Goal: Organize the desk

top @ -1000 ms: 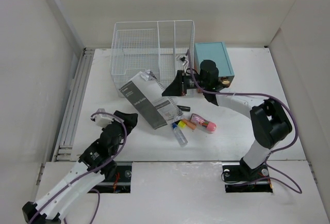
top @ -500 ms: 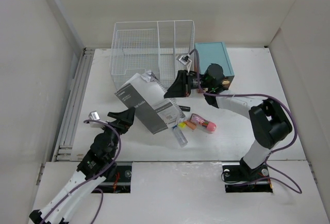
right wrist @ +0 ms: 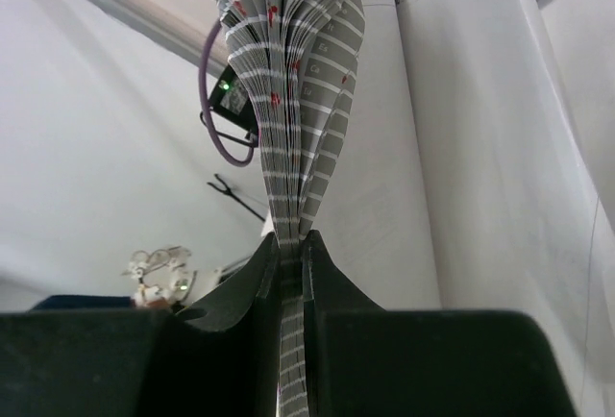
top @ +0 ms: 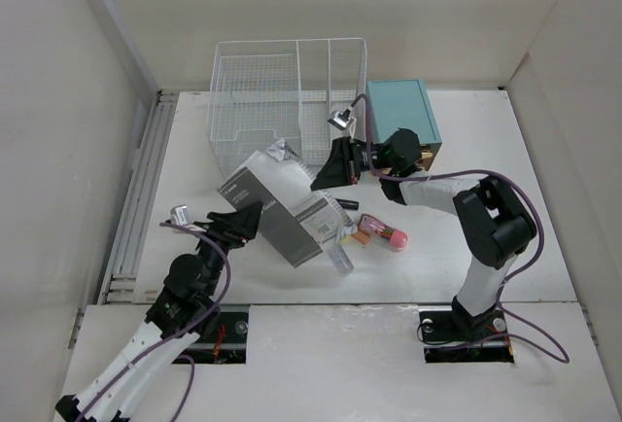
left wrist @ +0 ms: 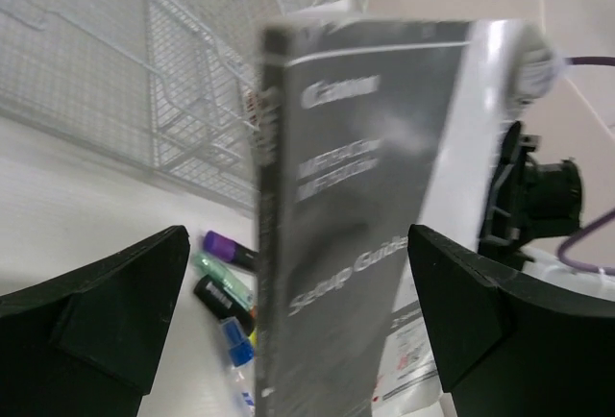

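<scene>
The grey booklet cover reads "Canon" and "Setup Guide".

Grey booklet aslant in the right claw, wide-open left claw just beside its near edge

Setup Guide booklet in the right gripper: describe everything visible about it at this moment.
The Setup Guide booklet is a thin paper manual with a dark grey cover, white lettering and a white strip along one side. The right gripper is shut on one edge, and the pages fan out beyond its fingers. It is tilted up in front of the wire basket, with markers beside it. The left gripper stands open around its other end, not gripping.
</scene>
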Controlling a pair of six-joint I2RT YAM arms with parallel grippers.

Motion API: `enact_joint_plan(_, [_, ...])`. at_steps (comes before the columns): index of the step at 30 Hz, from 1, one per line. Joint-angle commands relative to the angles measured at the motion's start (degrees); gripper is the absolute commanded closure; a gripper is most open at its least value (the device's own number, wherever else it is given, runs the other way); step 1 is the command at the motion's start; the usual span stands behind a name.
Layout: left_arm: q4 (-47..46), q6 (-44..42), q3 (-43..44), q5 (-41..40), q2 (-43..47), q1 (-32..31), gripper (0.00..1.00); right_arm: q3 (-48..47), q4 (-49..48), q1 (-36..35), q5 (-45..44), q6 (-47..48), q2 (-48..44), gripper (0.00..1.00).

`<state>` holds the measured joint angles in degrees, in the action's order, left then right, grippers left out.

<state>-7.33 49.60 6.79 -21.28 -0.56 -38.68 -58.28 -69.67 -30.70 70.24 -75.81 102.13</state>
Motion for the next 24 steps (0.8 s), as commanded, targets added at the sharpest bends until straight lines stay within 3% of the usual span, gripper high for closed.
enact_joint_plan(1, [-5.5,-2.2,2.9,3.8,3.5,-0.3,0.04,-0.7,-22.2,0.3,-1.0,-5.0,-0.6,1.0])
enact_joint_plan(3, [-5.5,-2.2,3.5,3.8,4.1,-0.3,0.05,-0.7,-22.7,0.3,-1.0,-5.5,-0.6,1.0])
enact_joint_plan(13, [-6.0,-2.2,6.4,9.1,3.5,-0.3,0.33,-1.2,-23.9,0.3,0.1,-5.5,-0.1,1.0])
enact_joint_plan(24, [-17.3,-3.8,9.2,16.2,-7.7,-0.3,0.4,-2.9,-27.6,-0.8,3.1,-8.7,0.4,1.0])
